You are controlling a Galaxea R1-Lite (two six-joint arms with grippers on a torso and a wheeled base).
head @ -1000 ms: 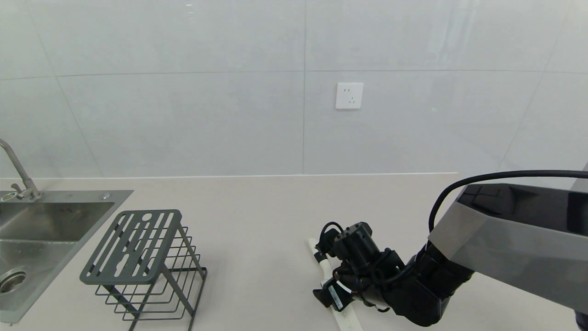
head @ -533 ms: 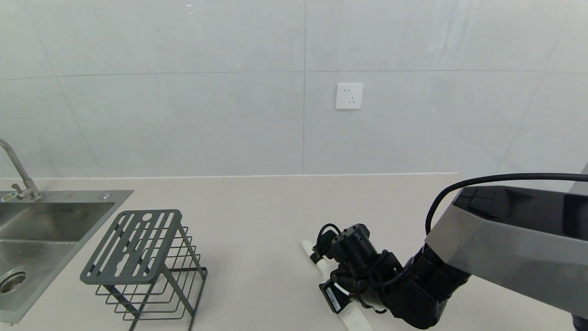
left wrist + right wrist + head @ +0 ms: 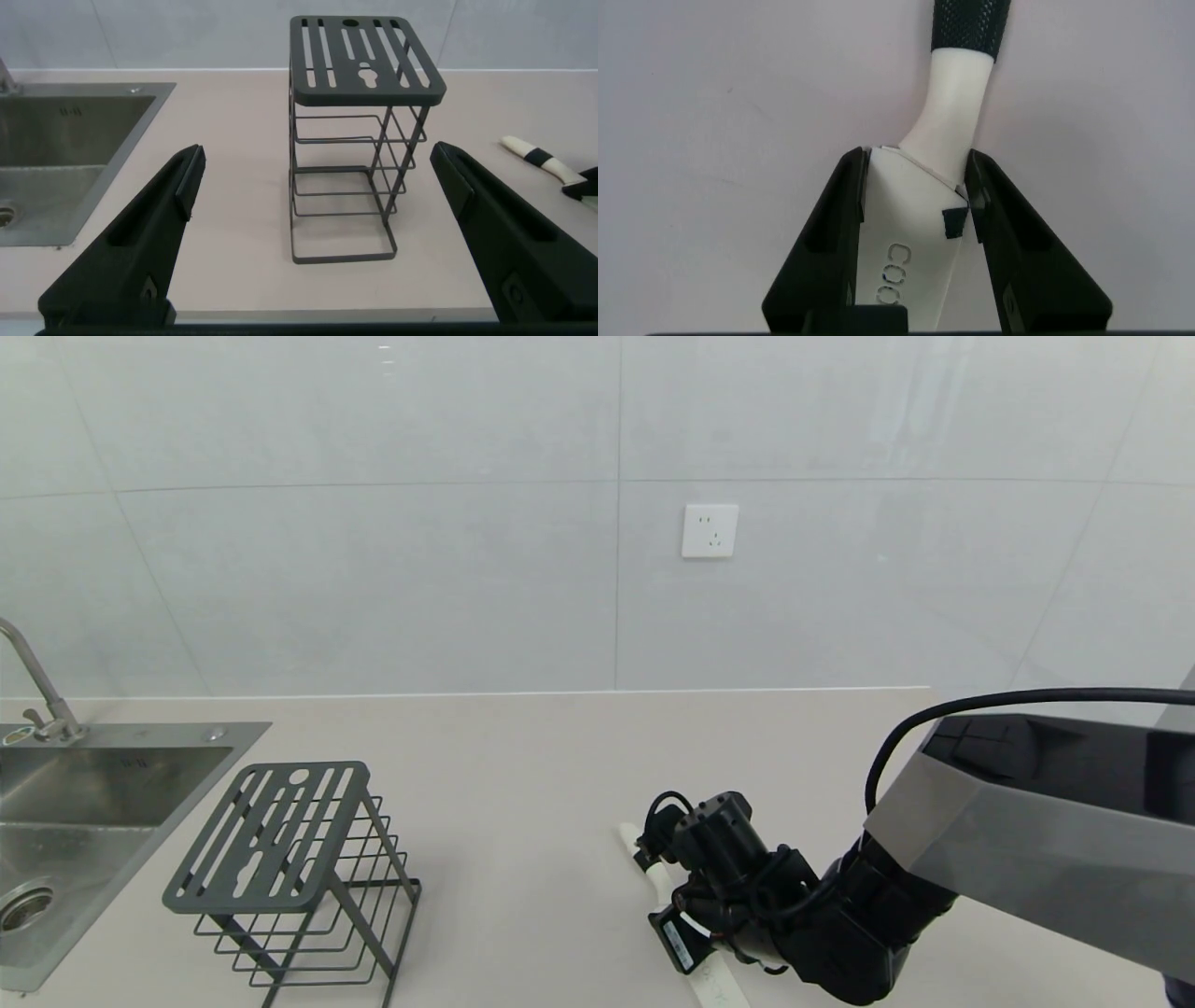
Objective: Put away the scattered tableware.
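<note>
— What is taking up the most room?

— The counter (image 3: 523,756) is running along the tiled wall, and the sink (image 3: 93,784) is sitting at its left end.

— And the rack?

— The rack (image 3: 271,835) is standing upright just right of the sink, with its slotted top facing up. It is standing well apart from the knife.

— What are the claws doing?

— The left claw (image 3: 318,157) is hanging before the rack with its fingers spread wide, holding nothing. The right claw (image 3: 918,177) is reaching down to the counter right of the rack and is pinching the knife at the base of the blade, one finger pressing each side.

— Where is the knife lying?

— The knife (image 3: 658,879) is lying low over the counter under the right claw. Its handle is pointing toward the wall and its white blade is running toward the near edge. I cannot tell whether it is resting on the surface or just clearing it.
</note>
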